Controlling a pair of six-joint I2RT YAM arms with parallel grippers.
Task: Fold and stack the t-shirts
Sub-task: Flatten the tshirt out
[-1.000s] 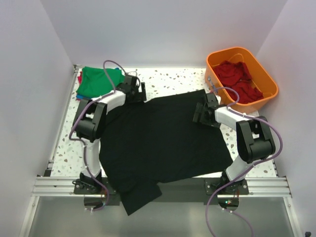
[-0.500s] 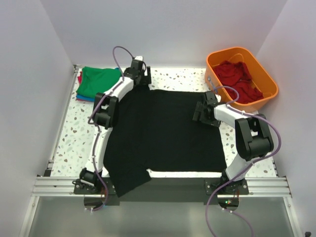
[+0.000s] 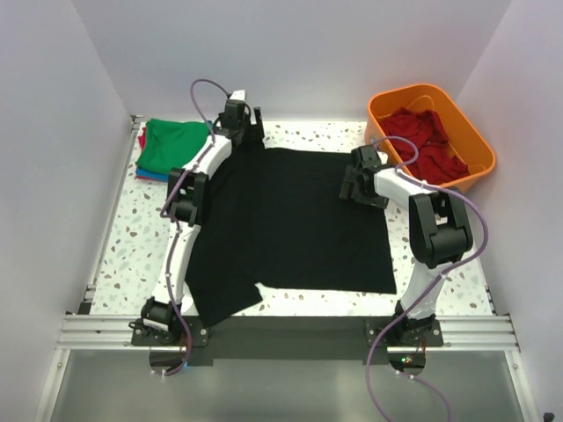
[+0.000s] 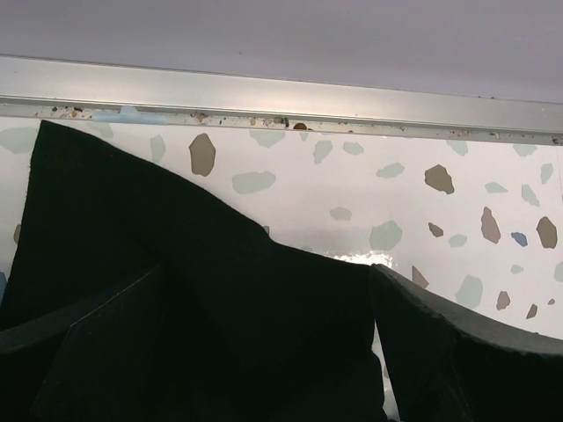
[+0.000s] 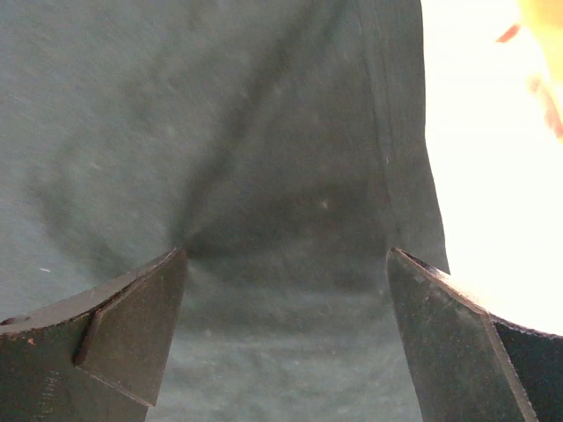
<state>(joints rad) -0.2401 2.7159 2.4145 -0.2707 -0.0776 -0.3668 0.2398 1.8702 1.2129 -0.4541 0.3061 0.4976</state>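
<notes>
The left claw (image 4: 266,294) has its jaws spread wide, with the far left corner of the black t-shirt (image 3: 290,220) bunched between its fingers. The right claw (image 5: 286,264) is spread the same way, low over the shirt's far right edge, with a pucker beside its left finger. From both claws the shirt lies flat on the desk (image 3: 123,246), reaching back toward the arm bases. It looks light, limp and quick to wrinkle or slide, so I judge it best pinched at two edge corners together.
</notes>
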